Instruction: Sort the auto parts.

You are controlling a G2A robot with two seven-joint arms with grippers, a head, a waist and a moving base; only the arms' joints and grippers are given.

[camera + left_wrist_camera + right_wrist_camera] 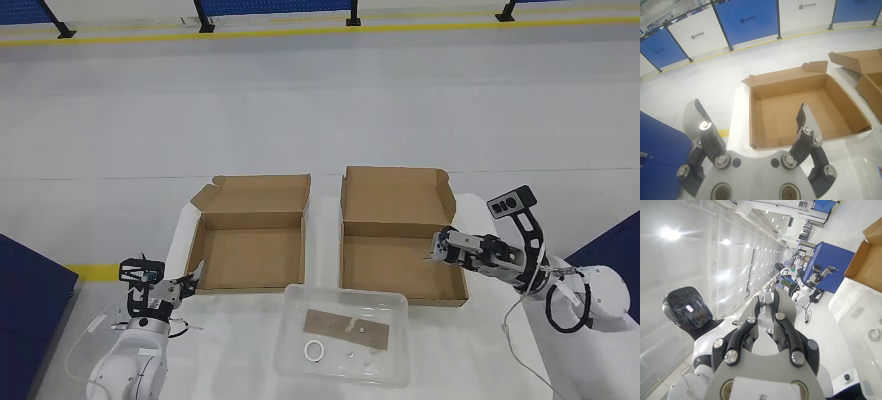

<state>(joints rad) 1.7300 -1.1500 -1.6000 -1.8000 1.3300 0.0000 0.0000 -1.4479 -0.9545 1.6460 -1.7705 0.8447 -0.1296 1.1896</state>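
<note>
Right end effector (766, 306): fingers are clamped on a small grey metal part (767, 303), which is held between the tips. In the top view this end effector (432, 252) is seen above the right box (400, 270), over its side nearer the right arm, and is pointed sideways, not down. The part is already clear of the box wall.

Left end effector (749, 104): fingers are spread wide apart and nothing is held. It is parked at the left edge of the surface (240, 315), just beside the left box (791, 108).

Step in hand, as judged: a picked part is being delivered to the right box. For the next move, the wrist would need to be turned downward and lowered inside the walls, and the fingers opened only once the part is low over the floor, so that a small hard piece is not bounced out.

Containers:
- Right box: lid flap folded back; no contents are made out on the visible floor.
- Left box: lid flap folded back; floor bare.
- Clear tray (395, 305), nearest the robot, in front of both boxes: a cardboard strip (345, 328), a white ring (314, 350) and a few pieces too small to identify are held. Sorting is judged to be at an early stage.
</note>
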